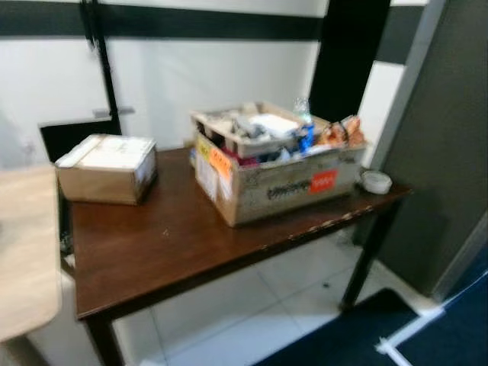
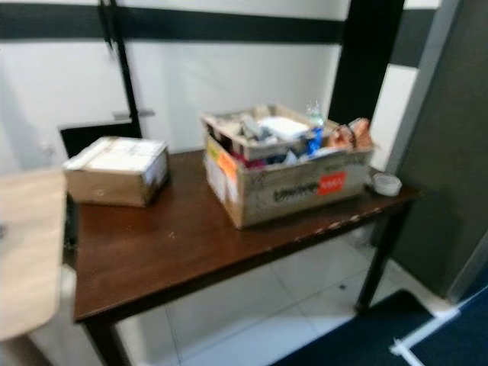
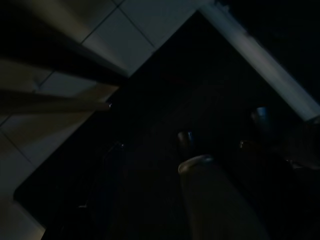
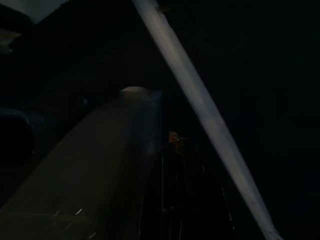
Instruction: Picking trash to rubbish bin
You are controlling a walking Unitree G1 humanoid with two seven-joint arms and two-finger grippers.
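An open cardboard box (image 1: pixel 284 181) stands on a dark wooden table (image 1: pixel 168 244), towards its right end. It is heaped with mixed trash: wrappers, paper, a blue item and a clear plastic bottle (image 1: pixel 303 110) at the back. The picture is a little blurred. Both of my arms are moving low over the floor, and their wrist views are very dark. The left wrist view makes out pale floor tiles (image 3: pixel 125 35) and dark carpet. The right wrist view makes out a pale strip (image 4: pixel 200 110) across dark carpet.
A closed cardboard box (image 1: pixel 107 168) sits at the table's back left. A small white roll (image 1: pixel 375 181) lies at its right end. A light wooden tabletop (image 1: pixel 23 244) adjoins on the left. A grey partition (image 1: pixel 442 145) stands right, with blue carpet (image 1: pixel 450 335) and white tiles (image 1: pixel 252 320) below.
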